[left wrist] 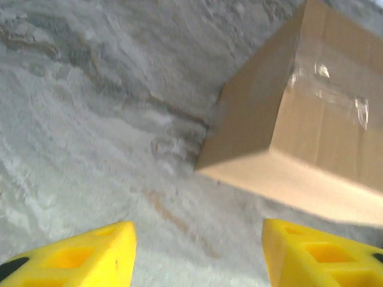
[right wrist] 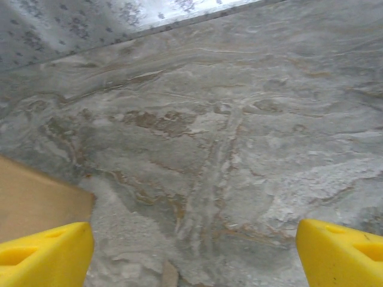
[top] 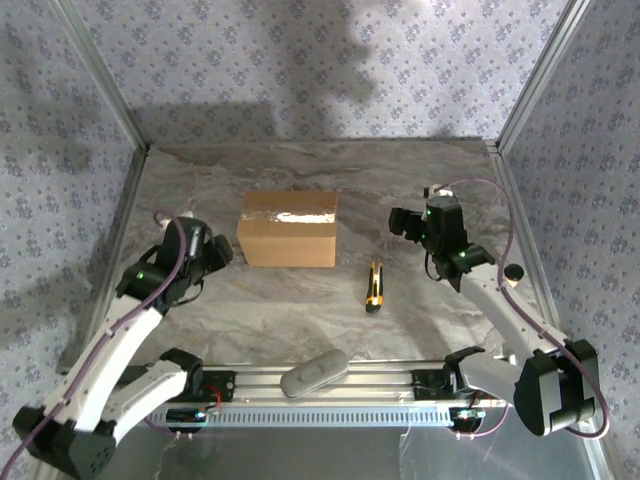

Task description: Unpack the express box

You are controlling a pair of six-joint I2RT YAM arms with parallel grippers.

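Observation:
The express box [top: 288, 228] is a brown cardboard carton standing flaps shut in the middle of the marble table, with shiny clear tape along its top seam. My left gripper [top: 222, 252] hovers just left of its near-left corner, apart from it. In the left wrist view the box [left wrist: 299, 125] lies ahead and to the right of the left gripper [left wrist: 197, 245], whose yellow fingers stand apart over bare table. My right gripper [top: 400, 222] is off the box's right end, open. The right wrist view has the right gripper [right wrist: 194, 245] wide over marble, with a corner of the box [right wrist: 30, 203] at the left.
A yellow and black utility knife [top: 374, 286] lies on the table right of the box, in front of the right gripper. A grey oblong object [top: 313, 373] rests on the rail at the near edge. Patterned walls with metal posts close in the table on three sides.

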